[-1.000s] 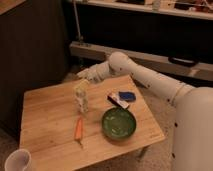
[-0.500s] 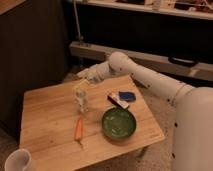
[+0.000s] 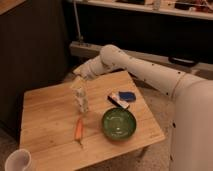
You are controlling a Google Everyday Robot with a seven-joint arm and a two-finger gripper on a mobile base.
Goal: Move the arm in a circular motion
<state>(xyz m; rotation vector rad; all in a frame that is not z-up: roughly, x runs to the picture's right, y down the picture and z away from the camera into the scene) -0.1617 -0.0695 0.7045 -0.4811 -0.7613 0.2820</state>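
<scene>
The arm [image 3: 145, 70] is large, glossy and white, made of thick rounded segments with small dark holes. It reaches from the lower right up and leftward over the far edge of the wooden table [image 3: 45, 115]. It ends in a pale yellowish gripper [image 3: 79, 73] hanging above the table's back edge, just above and behind a pale upright bottle [image 3: 80, 98]. The gripper holds nothing that I can see.
On the table lie an orange carrot [image 3: 78, 130], a green bowl [image 3: 119, 123] and a blue-and-white packet [image 3: 122, 98]. A white cup [image 3: 17, 162] stands at the front left corner. A dark cabinet wall and a shelf run behind the table.
</scene>
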